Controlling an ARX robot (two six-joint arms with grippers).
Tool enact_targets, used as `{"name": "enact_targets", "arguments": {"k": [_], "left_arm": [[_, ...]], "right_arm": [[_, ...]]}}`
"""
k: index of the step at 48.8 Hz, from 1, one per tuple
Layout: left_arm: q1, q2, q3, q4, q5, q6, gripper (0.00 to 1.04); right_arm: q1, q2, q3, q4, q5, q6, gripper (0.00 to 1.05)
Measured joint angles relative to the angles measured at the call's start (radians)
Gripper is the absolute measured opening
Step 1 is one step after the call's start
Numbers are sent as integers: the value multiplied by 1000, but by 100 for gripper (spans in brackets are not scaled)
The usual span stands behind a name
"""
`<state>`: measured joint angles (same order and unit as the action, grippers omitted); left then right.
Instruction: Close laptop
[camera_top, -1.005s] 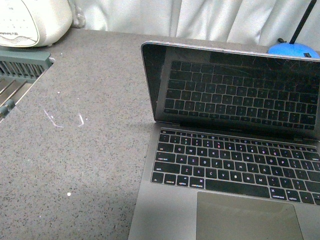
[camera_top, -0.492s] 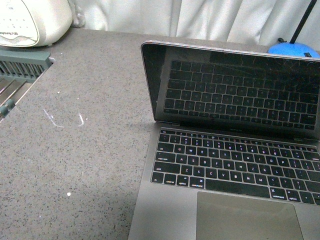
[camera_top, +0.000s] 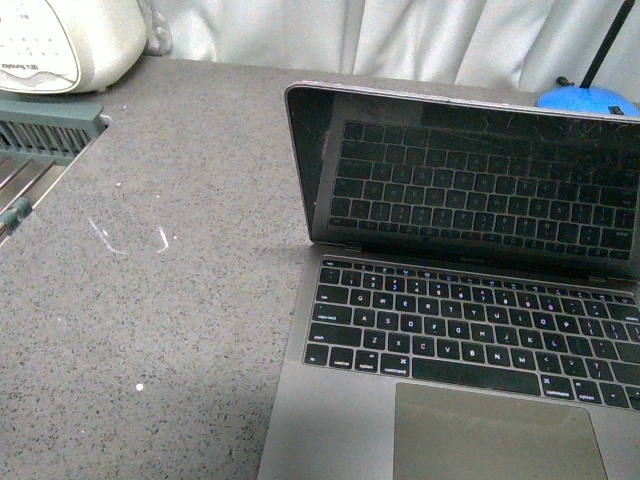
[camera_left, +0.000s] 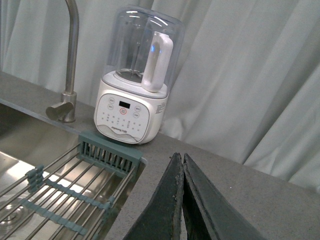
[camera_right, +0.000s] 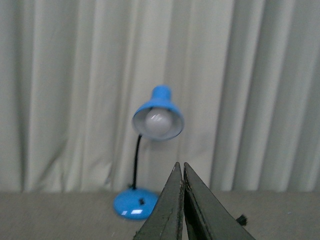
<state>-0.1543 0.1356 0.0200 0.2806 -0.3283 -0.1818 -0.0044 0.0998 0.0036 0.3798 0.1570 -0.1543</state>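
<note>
The laptop (camera_top: 470, 330) sits open on the grey speckled table (camera_top: 180, 300), towards the right of the front view and close to the robot. Its lid stands a little past upright. The dark screen (camera_top: 480, 180) mirrors the black keys below it, and the trackpad (camera_top: 495, 430) lies at the near edge. The right side of the laptop runs out of the picture. Behind the lid, the blue base of a desk lamp (camera_top: 585, 99) stands by the pale curtain (camera_top: 400, 35). Far across the table to the left is a white blender (camera_top: 60, 40), with a grey-green rack (camera_top: 45, 125) just in front of it. Neither arm shows in this view.

In the left wrist view the left claw (camera_left: 181, 159) is clenched, its two dark fingers pressed together on nothing, above the table edge near the sink (camera_left: 30, 132) and tap (camera_left: 70, 60). In the right wrist view the right claw (camera_right: 180, 166) is likewise clenched and empty, pointing at the lamp.
</note>
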Motion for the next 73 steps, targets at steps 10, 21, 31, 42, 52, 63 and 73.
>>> {"name": "enact_targets", "arguments": {"k": [10,21,31,42,52,63,73], "left_arm": [[-32,390,76,312,19,3,4],[-87,659,235,389,95,14,4],[-119,819,391,369,157,42,4],[-148,954,529,321,226,85,4],[-165,1094,610,286,288,152,4],[-178,1253,724,250,342,209,4],[-205,1349,793,214,365,226,4]], "right_arm": [[-142,353,10,211,-249,-14,1],[-202,631,114,348,-400,-75,1],[-221,834,249,325,-509,-120,1],[-227,1036,414,253,-601,-197,1],[-216,1187,547,192,-631,-280,1],[-175,1334,671,146,-665,-307,1],[-128,1419,727,135,-681,-312,1]]}}
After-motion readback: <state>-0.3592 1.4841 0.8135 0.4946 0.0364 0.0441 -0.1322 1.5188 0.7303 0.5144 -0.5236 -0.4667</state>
